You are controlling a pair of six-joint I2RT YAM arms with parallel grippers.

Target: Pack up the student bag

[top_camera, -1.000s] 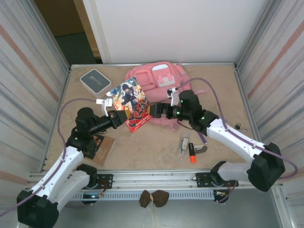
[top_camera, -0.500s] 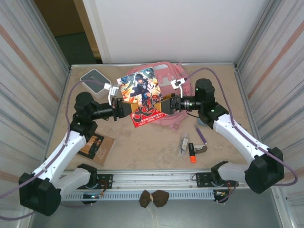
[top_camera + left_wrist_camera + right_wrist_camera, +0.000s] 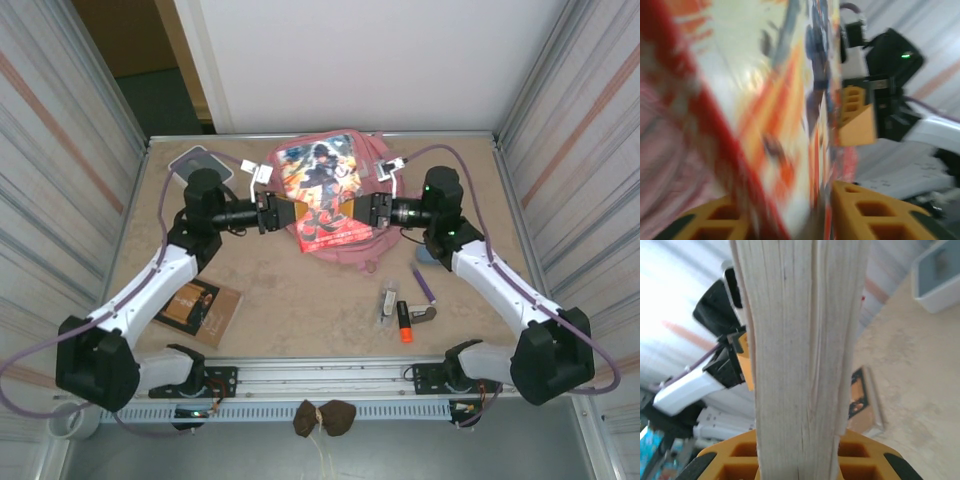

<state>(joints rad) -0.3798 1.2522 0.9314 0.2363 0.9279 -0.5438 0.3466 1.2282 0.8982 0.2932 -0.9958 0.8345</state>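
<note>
Because the comic book (image 3: 325,190) must go into the student bag (image 3: 350,245) lying far-centre beneath it, the right gripper (image 3: 358,212) clamps its right edge; the left gripper (image 3: 288,213) straddles the left edge, though blur hides whether it pinches.

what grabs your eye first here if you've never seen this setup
A bright comic book is held over the pink student bag at the back, with the left gripper at its left edge and the right gripper clamped on its right edge. An orange marker lies near the front right.
</note>
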